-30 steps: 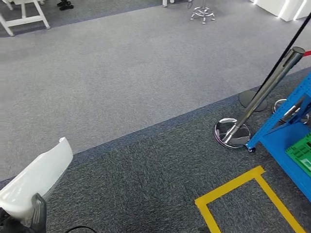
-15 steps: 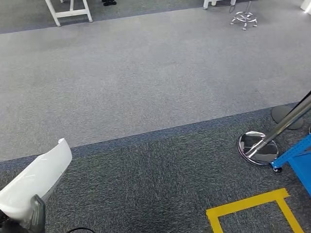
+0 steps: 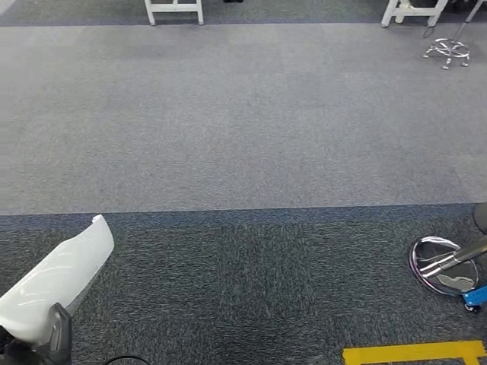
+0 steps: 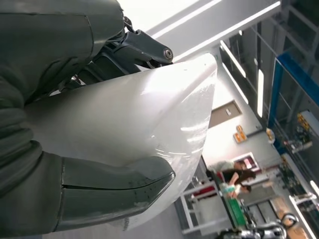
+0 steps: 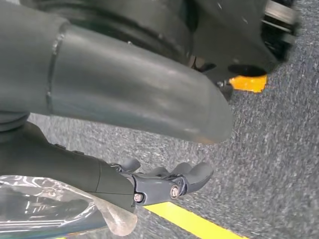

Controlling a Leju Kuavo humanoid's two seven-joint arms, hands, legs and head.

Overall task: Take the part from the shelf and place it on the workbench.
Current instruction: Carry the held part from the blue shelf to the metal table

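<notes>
My left hand [image 4: 64,164] grips the white, glossy, curved moulded-plastic part [image 4: 150,114], with the thick grey thumb on one face and the darker fingers [image 4: 143,47] wrapped over the opposite face. In the head view the same part [image 3: 60,274] projects forward and up from my left hand [image 3: 40,342] at the lower left, held clear of the grey carpet floor [image 3: 241,129]. I judge the part to be a light, thin, fairly stiff shell. Its sheen suggests a slippery surface, so the hold should stay across both faces near the thicker end, away from the thin rim, which may flex or chip on contact. My right hand [image 5: 165,181] hangs beside my body above the dark carpet, with the fingers slightly curled and nothing between them; a crinkled clear plastic film [image 5: 56,209] lies against the wrist cover. No container is visible. Ahead stand white table legs [image 3: 172,11] on the far side and, at the right, a chrome stanchion base [image 3: 445,266] beside yellow floor tape [image 3: 413,353].
</notes>
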